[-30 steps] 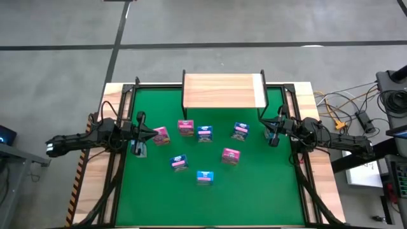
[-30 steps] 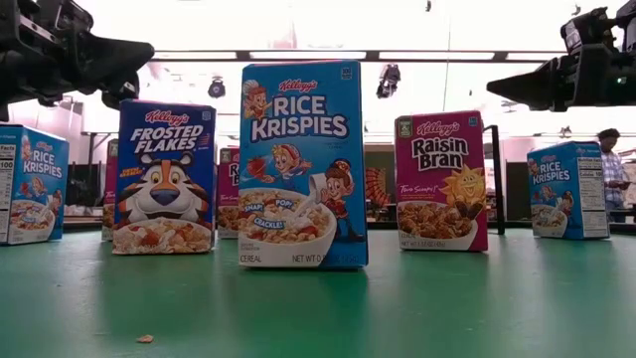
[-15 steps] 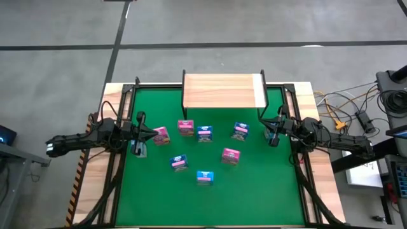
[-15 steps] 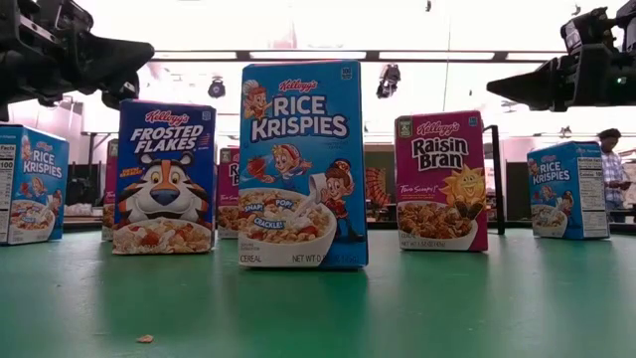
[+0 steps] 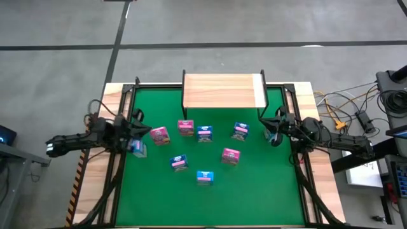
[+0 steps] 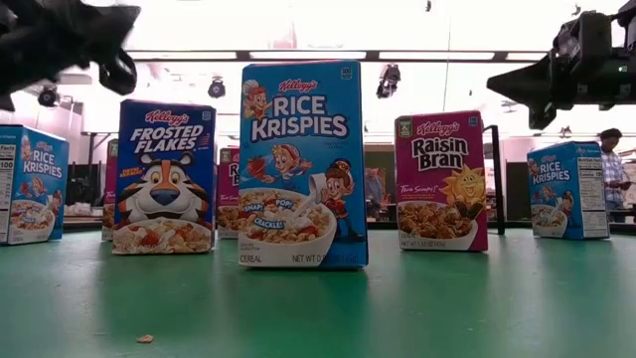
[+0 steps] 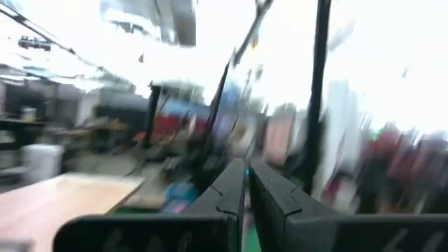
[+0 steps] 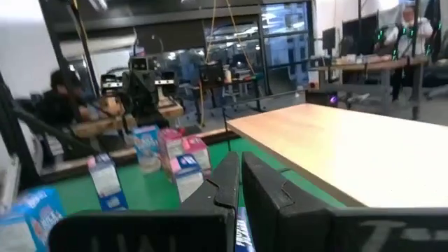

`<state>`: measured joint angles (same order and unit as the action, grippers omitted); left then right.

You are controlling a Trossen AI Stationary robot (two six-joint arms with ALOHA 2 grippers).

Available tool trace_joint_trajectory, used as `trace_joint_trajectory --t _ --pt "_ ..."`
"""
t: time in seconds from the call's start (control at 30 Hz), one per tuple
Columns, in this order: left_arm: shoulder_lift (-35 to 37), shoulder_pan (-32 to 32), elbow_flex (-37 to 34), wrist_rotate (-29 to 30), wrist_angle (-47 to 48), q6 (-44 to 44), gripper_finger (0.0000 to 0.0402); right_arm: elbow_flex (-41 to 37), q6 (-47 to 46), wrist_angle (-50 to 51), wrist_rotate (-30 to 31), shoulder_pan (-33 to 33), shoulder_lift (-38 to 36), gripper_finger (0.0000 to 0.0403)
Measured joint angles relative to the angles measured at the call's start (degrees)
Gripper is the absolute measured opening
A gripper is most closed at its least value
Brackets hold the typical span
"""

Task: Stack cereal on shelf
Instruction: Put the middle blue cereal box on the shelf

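Moved since earlier: left gripper [image 5: 141, 131] has shifted a little toward the table's left edge and lifted, blurred in the low view; right gripper [image 5: 272, 135] has tipped slightly; none of the boxes has shifted.
Nearest box: light blue Rice Krispies box [image 6: 302, 164] stands upright on the green table [image 5: 254, 191], closest to the front edge, alone at the front of the group [image 5: 204, 177].
Next row: dark blue Frosted Flakes box [image 6: 165, 178] to its left and magenta Raisin Bran box [image 6: 441, 181] to its right, both upright, apart from each other and from the front box; from above they sit at [image 5: 179, 163] and [image 5: 230, 156].
Further row: four more boxes stand in a loose line across the table's middle, a pink box [image 5: 160, 135], a second pink box [image 5: 185, 128], a dark blue box [image 5: 204, 133] and a second dark blue box [image 5: 240, 131], none touching.
Outer boxes, low view: a Rice Krispies box at the left edge [image 6: 32, 183] and another at the right [image 6: 566, 190].
Left gripper: above the table's left side, just beside the leftmost pink box, fingers [image 7: 231, 192] pressed together, holding nothing.
Right gripper: above the table's right side, near the shelf's right front leg, fingers [image 8: 227, 183] pressed together, holding nothing.
Shelf: light-wood shelf [image 5: 224, 90] on black legs at the table's far edge, bare on top; every cereal box is on the green surface in front of it.
Beyond the table: a person [image 6: 612, 169] stands in the room at the right.
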<state>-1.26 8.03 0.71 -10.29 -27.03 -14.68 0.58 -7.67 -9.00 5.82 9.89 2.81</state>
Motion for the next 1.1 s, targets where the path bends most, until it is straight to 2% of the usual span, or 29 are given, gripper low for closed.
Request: trace_joint_trajectory --t 0.1,0.3,0.6,0.73,0.9,1.1 --pt "0.0 0.0 0.0 1.6 -9.3 -4.6 0.0004 0.0 0.0 -3.4 -1.2 0.0 0.0 0.0009" --pt "-0.3 0.0 0.0 2.1 -21.4 -5.4 0.0004 0.2 1.7 -14.6 -9.3 0.0 0.0 0.0009" --pt "-5.1 0.0 0.1 3.2 -31.1 -3.1 0.0004 9.3 2.9 -6.9 -2.7 0.0 5.0 0.0009" --pt "-9.4 0.0 3.2 3.7 -31.0 -2.3 0.0004 12.4 5.9 -7.2 -2.4 0.1 8.6 0.0009" --pt "-18.3 0.0 10.3 3.7 -27.9 -0.9 0.0004 14.8 10.0 -8.3 -1.0 0.1 12.5 0.0009" --pt "-31.6 0.0 21.3 3.7 -16.7 5.9 0.0004 16.0 12.6 -8.5 0.3 0.1 14.7 0.0009"
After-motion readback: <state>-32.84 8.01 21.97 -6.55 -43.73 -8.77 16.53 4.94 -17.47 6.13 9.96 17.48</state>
